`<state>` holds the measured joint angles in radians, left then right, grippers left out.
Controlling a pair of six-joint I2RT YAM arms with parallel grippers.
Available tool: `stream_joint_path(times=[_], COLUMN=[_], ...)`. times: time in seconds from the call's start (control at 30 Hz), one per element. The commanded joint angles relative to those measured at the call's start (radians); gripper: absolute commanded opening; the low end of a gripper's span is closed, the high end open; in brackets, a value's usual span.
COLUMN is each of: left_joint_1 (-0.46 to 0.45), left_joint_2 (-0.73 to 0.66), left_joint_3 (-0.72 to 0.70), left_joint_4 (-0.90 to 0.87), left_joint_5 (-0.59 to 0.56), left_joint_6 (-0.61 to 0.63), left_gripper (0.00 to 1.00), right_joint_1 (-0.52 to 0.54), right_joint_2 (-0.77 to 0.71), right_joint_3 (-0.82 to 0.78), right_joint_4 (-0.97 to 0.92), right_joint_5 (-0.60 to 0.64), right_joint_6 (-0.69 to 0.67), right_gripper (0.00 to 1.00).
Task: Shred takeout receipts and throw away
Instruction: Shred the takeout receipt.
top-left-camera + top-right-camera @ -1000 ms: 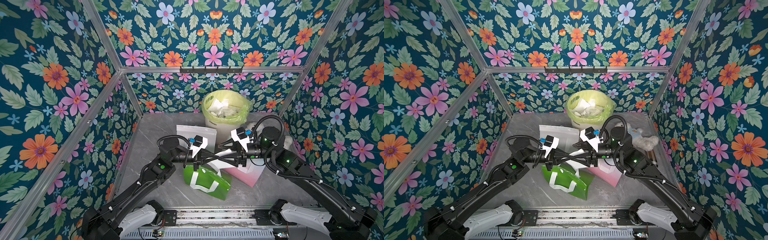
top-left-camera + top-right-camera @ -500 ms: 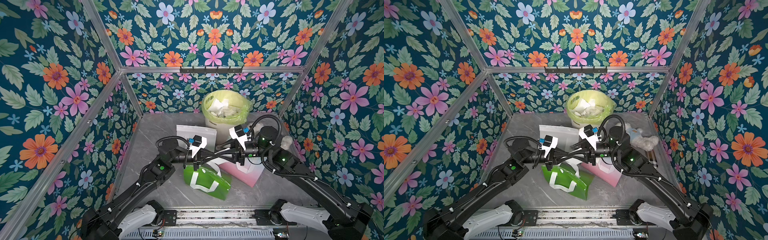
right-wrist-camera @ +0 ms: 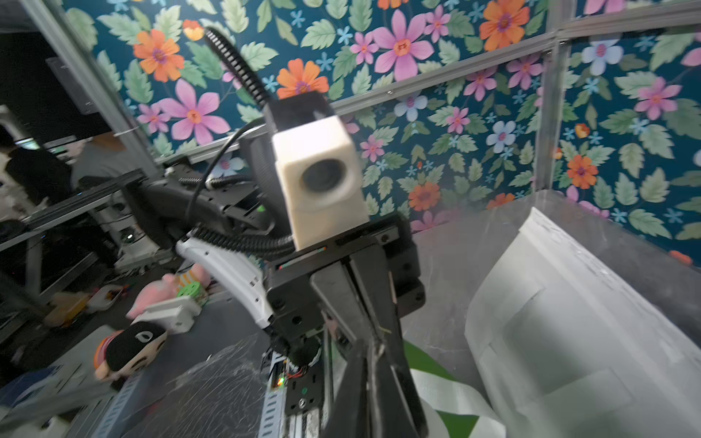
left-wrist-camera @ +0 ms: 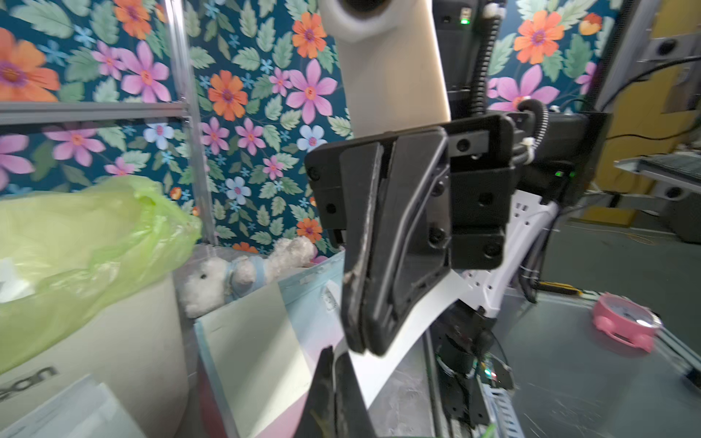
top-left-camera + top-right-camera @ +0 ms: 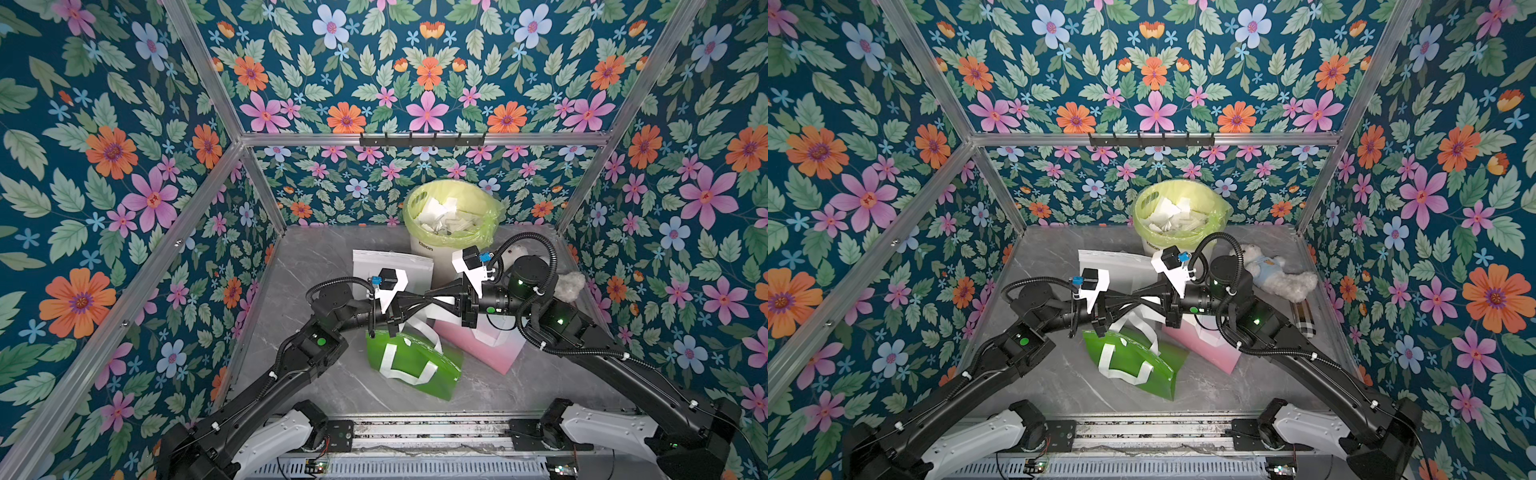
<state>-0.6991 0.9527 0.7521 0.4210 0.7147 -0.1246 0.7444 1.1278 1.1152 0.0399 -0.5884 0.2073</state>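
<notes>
**Pinching from both ends, robot readies a tear**

Tip to tip at the centre of both top views, the left gripper and right gripper are each clenched on one white receipt, held in the air above the green bag and pink bag. The shredding step appears to be in hand; the next move likely calls for the two wrists to pull or twist against each other. Bare tabletop lies open at centre left. The lined bin, holding white scraps, stands close behind at upper centre, beside the white fabric bag.
</notes>
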Motion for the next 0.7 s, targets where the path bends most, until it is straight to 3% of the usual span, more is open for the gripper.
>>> stream_joint_path(times=[0.0, 0.17, 0.3, 0.5, 0.67], left_joint_1=[0.001, 0.001, 0.0, 0.0, 0.0], left_joint_2=[-0.008, -0.001, -0.01, -0.051, -0.086], left_joint_3=[-0.023, -0.047, -0.063, -0.087, -0.092], left_joint_4=[0.184, 0.28, 0.349, 0.397, 0.394], left_joint_5=[-0.174, -0.233, -0.249, -0.298, -0.317], left_joint_6=[-0.026, -0.055, -0.074, -0.087, -0.102], left_gripper=[0.0, 0.0, 0.0, 0.0, 0.0], right_joint_1=[0.005, 0.006, 0.006, -0.022, -0.08], right_joint_2=[0.044, 0.091, 0.142, 0.161, 0.092], right_joint_3=[0.017, 0.054, 0.08, 0.081, 0.015], right_joint_4=[0.055, 0.064, 0.068, 0.081, 0.109], right_joint_5=[0.304, 0.582, 0.733, 0.868, 0.883], right_joint_6=[0.158, 0.231, 0.265, 0.28, 0.269], right_gripper=[0.0, 0.0, 0.0, 0.0, 0.0])
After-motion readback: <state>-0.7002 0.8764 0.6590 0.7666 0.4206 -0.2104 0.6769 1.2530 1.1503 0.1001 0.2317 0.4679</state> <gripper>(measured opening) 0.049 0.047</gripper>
